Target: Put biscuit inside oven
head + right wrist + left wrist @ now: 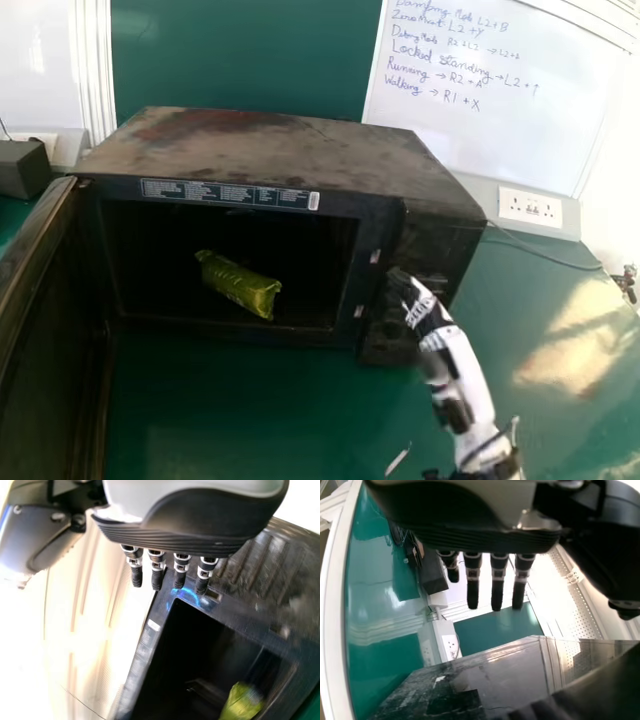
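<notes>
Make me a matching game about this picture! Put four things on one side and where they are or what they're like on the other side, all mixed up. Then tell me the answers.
Things:
1. Biscuit
2. Door
3. Whiteboard
4. Table

Places and states:
A. Under the oven
B. Has handwriting on it
C. Inside the oven
D. Swung open

Right pairs: 1-C, 2-D, 3-B, 4-A
</notes>
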Robot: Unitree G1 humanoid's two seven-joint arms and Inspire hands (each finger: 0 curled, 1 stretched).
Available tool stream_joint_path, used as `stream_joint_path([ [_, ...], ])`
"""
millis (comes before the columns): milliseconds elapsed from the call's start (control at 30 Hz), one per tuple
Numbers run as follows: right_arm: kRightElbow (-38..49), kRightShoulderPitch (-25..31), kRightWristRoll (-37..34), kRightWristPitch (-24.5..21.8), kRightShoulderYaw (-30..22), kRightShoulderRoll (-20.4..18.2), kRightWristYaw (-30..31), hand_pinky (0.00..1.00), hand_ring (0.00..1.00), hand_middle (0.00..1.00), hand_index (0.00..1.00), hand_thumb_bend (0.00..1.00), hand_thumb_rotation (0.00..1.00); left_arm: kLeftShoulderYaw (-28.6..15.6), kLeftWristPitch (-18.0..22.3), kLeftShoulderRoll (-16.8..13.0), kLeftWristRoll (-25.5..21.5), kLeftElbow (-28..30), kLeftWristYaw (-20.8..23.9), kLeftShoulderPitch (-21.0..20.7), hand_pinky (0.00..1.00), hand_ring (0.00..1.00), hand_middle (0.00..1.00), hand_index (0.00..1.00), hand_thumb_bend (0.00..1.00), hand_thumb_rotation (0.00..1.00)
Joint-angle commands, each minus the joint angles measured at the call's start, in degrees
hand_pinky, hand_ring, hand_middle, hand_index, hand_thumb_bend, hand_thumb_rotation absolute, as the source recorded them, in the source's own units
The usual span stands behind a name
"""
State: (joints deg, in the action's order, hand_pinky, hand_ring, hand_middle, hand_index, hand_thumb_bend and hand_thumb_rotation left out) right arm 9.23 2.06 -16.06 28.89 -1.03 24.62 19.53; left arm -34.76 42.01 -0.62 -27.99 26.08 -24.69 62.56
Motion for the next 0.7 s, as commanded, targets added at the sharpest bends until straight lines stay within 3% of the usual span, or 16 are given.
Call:
stream_joint_path([
  [0,-0.73,1.94,-8.83,-1.93,-1.83,-1.22,4.32,0.99,1.0,1.0,1.0,1.0,0.86,-1.16,2.72,-0.86,1.94,-1.14,-0.84,-1.04,0.89,0.93,0.94,0.92,0.77,0.9],
  [133,0.75,5.41,-25.13,-11.36,-6.05,-2.44,9.34,1.0,1.0,1.0,1.0,1.0,0.87,-2.41,9.03,-3.78,5.41,-5.72,-3.92,-2.88,0.94,0.97,0.97,0.95,0.86,1.0],
  [200,0.9,6.04,-29.47,-15.39,-8.27,-2.42,10.8,1.0,1.0,1.0,1.0,1.0,0.85,-2.6,11.7,-4.96,5.98,-7.93,-4.8,-3.62,0.96,0.97,0.98,0.96,0.87,0.99],
  [233,2.34,6.95,-31.07,-18.68,-9.55,-2.31,8.5,1.0,1.0,1.0,1.0,1.0,0.85,-2.61,13.72,-5.54,6.19,-9.38,-5.26,-4.35,0.98,0.99,0.99,0.98,0.85,1.0],
  [367,6.84,9.34,-33.41,-27.78,-13.52,-1.86,2.65,0.97,1.0,1.0,1.0,1.0,0.89,-4.16,22.04,-7.25,10.13,-15.09,-5.24,-7.31,0.94,0.95,0.97,0.94,0.87,0.94],
  [467,8.59,10.61,-34.56,-32.86,-15.83,-1.2,1.76,0.96,1.0,1.0,1.0,1.0,0.9,-4.9,25.34,-7.36,12.7,-15.94,-4.04,-7.41,0.97,0.96,0.98,0.94,0.83,0.95],
  [667,11.49,12.93,-35.63,-40.4,-20.22,-0.94,-0.1,0.95,1.0,1.0,1.0,1.0,0.95,-7.36,30.12,-7.19,18.26,-16.78,-1.75,-7.22,0.98,0.97,0.98,0.93,0.85,0.89],
])
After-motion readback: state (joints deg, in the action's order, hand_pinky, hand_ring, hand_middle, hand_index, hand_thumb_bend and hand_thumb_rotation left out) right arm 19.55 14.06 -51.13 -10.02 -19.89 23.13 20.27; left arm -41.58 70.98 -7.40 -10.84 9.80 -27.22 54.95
